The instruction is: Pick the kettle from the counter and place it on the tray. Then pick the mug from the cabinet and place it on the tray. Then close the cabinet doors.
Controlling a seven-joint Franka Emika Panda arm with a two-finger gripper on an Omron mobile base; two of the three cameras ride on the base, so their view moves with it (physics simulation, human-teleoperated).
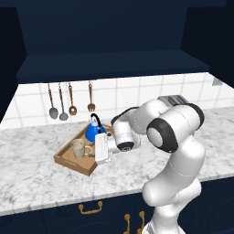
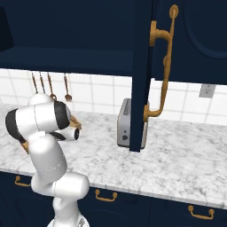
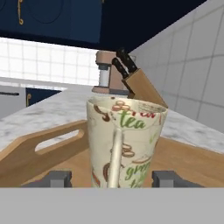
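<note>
The beige mug [image 1: 77,148] stands upright on the wooden tray [image 1: 73,166], left of the blue kettle [image 1: 94,132], which sits at the tray's back. In the hand view the mug [image 3: 127,140], printed with green tea lettering, rises close ahead with its handle towards me, on the tray [image 3: 43,151]. My gripper [image 1: 91,153] is at the mug's right side, low over the tray. It is open [image 3: 111,178]: the fingertips [image 3: 56,178] stand either side of the mug's base, with a gap on the left. The cabinet [image 1: 105,36] is above, and one cabinet door [image 2: 141,66] stands open.
The silver toaster [image 2: 125,123] sits on the counter [image 1: 32,169] to the right, under the open door's brass handle [image 2: 164,57]. Several utensils [image 1: 61,103] hang on the tiled wall behind the tray. A knife block [image 3: 140,87] stands beyond the mug.
</note>
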